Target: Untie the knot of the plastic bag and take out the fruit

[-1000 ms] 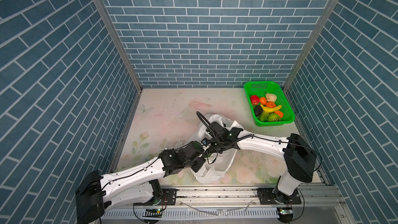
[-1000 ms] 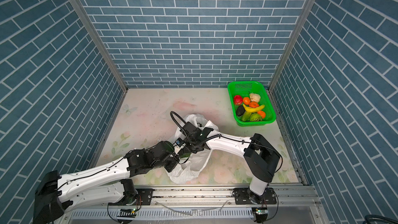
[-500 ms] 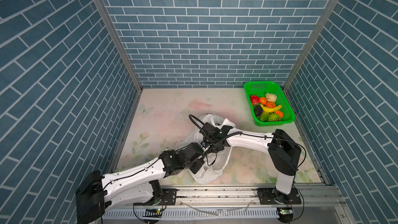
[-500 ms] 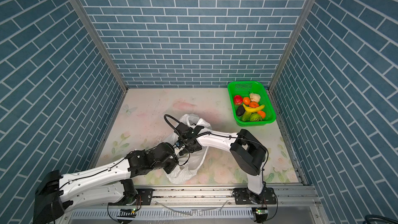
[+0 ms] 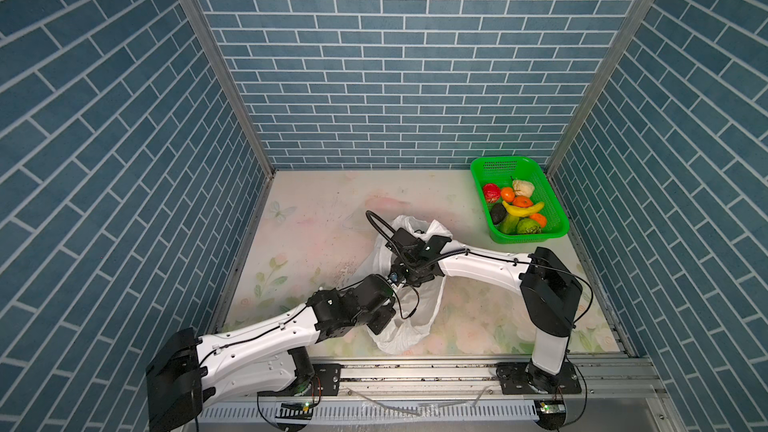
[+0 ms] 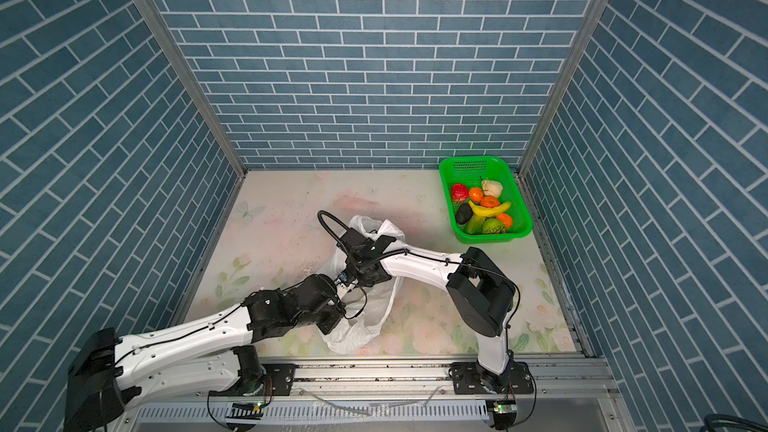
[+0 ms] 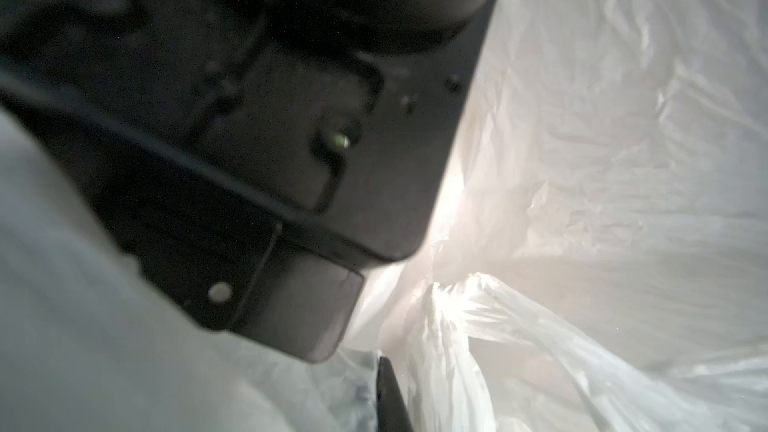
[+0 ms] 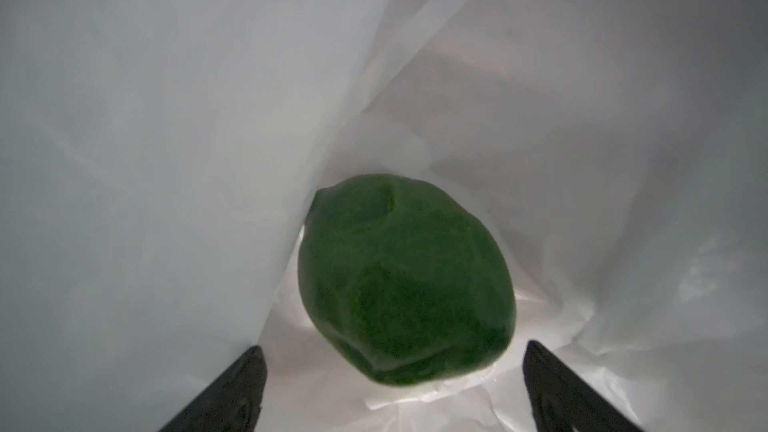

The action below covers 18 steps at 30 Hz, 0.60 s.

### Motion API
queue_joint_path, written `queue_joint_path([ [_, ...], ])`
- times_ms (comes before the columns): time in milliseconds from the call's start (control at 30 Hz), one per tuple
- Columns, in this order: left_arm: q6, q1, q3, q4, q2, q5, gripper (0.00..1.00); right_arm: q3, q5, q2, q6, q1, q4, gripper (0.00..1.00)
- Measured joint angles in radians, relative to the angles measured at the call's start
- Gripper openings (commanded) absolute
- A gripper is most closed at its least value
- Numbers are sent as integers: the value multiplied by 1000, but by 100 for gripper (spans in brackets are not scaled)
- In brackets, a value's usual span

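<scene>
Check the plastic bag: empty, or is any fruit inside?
Not empty. The right wrist view shows one green fruit lying inside the plastic bag, between the right gripper's open jaws, not gripped.

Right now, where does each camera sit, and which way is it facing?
Both top views: high over the front rail, looking down at the plastic bag, the green basket, the left arm and right arm.
Left wrist: beside the bag, facing crinkled plastic and a dark housing, probably the right arm's; the tip of the left gripper shows, pinching plastic.
Right wrist: inside the bag, facing a green fruit; the open right gripper frames it.
Shared: every view shows the bag; only the top views show the basket.
</scene>
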<state>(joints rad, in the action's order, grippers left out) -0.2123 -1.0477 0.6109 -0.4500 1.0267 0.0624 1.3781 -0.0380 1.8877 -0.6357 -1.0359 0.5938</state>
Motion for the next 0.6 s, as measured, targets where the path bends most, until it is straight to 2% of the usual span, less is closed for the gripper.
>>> queue_joint_path([
  [133,0,0,0,0,0,-3,0,43,-4,36,21,0,9,93],
  [367,0,0,0,0,0,-11,0,105,-7,105,43,0,17,72],
  [500,0,0,0,0,-1,-14,0,126,-13,117,47,0,19,56],
  [600,0,0,0,-1,-4,-15,0,126,-13,123,50,0,21,50],
])
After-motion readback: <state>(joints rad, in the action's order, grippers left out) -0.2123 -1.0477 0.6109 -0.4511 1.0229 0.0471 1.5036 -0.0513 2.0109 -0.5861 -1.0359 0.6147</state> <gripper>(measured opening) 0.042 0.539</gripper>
